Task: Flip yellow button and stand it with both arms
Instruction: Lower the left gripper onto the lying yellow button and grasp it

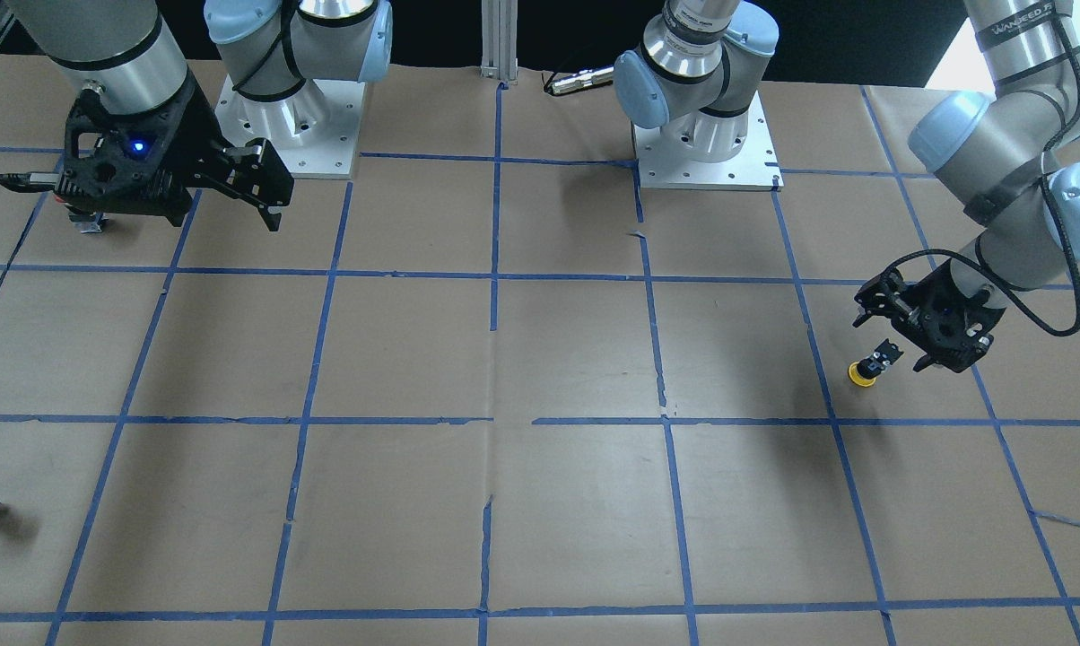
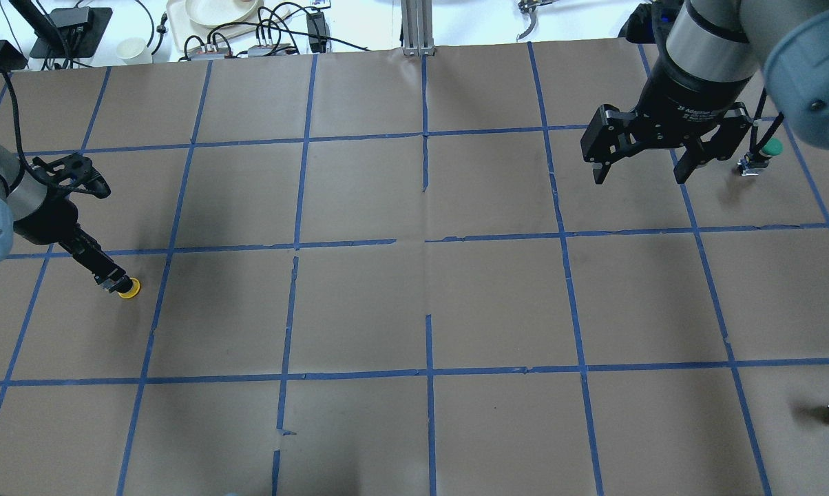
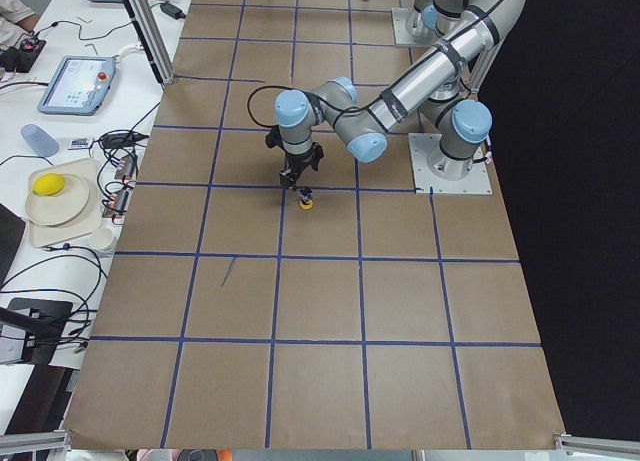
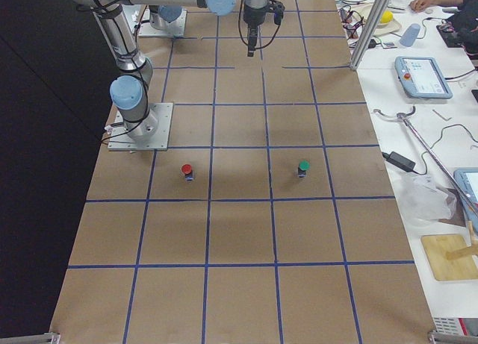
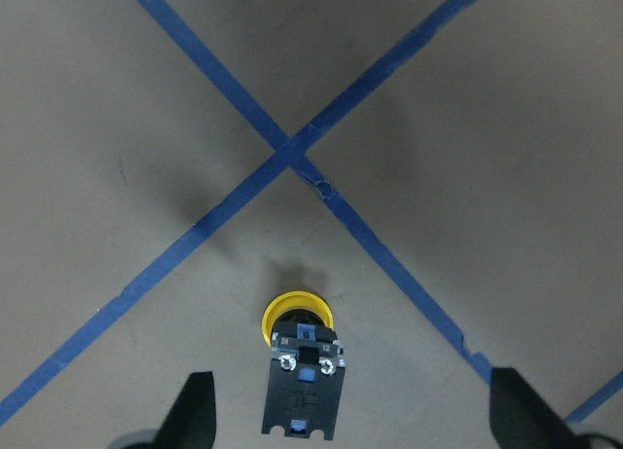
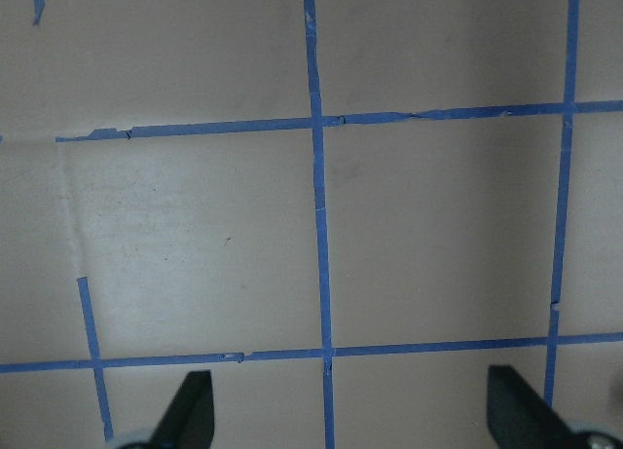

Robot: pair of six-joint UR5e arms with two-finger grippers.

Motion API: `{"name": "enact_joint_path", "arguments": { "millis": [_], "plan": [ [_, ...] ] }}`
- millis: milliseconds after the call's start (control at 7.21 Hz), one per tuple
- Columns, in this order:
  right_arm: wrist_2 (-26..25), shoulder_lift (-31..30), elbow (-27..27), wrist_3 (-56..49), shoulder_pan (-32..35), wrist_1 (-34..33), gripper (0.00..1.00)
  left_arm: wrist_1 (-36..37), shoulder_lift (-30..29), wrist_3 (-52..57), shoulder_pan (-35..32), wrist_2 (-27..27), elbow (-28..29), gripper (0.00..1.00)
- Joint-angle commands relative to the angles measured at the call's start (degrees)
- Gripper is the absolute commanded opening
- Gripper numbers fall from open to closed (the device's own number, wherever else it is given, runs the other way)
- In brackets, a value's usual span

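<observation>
Since the yellow button [image 2: 129, 288], cap down on the bench's left half, looks tiny, light and tippy, I'd pinch its boxy black body, not the slick cap; left gripper [image 5: 350, 400] straddles it wide open, right gripper [image 2: 640, 178] gapes empty far-right.

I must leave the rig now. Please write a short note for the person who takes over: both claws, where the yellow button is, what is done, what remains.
Left claw: open, low, one finger on each side of the yellow button, not touching it.
Right claw: open, empty, raised over the other half of the table.
The button seems to rest cap down, body up.
Done: left claw lined up.
Left: grasp, flip, stand it with both arms.
</observation>
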Motion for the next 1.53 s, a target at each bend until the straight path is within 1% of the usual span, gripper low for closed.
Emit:
{"name": "enact_joint_path", "arguments": {
  "millis": [0, 277, 416, 555, 693, 832, 971, 1248, 1387],
  "plan": [
    [0.1, 0.0, 0.4, 0.0, 0.0, 0.0, 1.0, 4.0, -2.3, 7.9, 0.6, 0.5, -0.6, 0.99],
    [0.9, 0.3, 0.4, -0.1, -0.2, 0.2, 1.0, 4.2, -2.6, 11.1, 0.6, 1.4, -1.8, 0.97],
    [0.8, 0.4, 0.4, -0.1, -0.2, 0.5, 1.0, 5.4, -2.6, 11.8, 0.6, 3.5, -2.7, 0.91],
    [0.5, 0.4, 0.4, -0.1, -0.2, 0.2, 1.0, 5.8, -2.6, 12.4, 0.6, 3.6, -2.8, 0.8],
    [0.8, 0.4, 0.4, -0.1, -0.2, 0.2, 1.0, 5.8, -2.7, 12.5, 0.6, 3.6, -2.8, 0.65],
    [0.9, 0.6, 0.4, -0.1, -0.2, 0.2, 1.0, 6.2, -2.7, 12.9, 0.6, 3.6, -2.8, 0.37],
    [0.7, 1.1, 0.4, 0.0, -0.2, -0.1, 1.0, 6.3, -2.7, 13.3, 0.6, 3.5, -2.7, 0.28],
    [0.4, 1.1, 0.4, -1.0, -0.1, 0.0, 1.0, 6.4, -2.5, 12.0, 0.5, 2.3, -1.9, 0.26],
    [1.1, 1.3, 0.2, -0.2, 0.0, -0.1, 1.0, 5.5, -0.9, 11.1, 0.1, -1.3, -1.2, 0.25]
  ]
}}
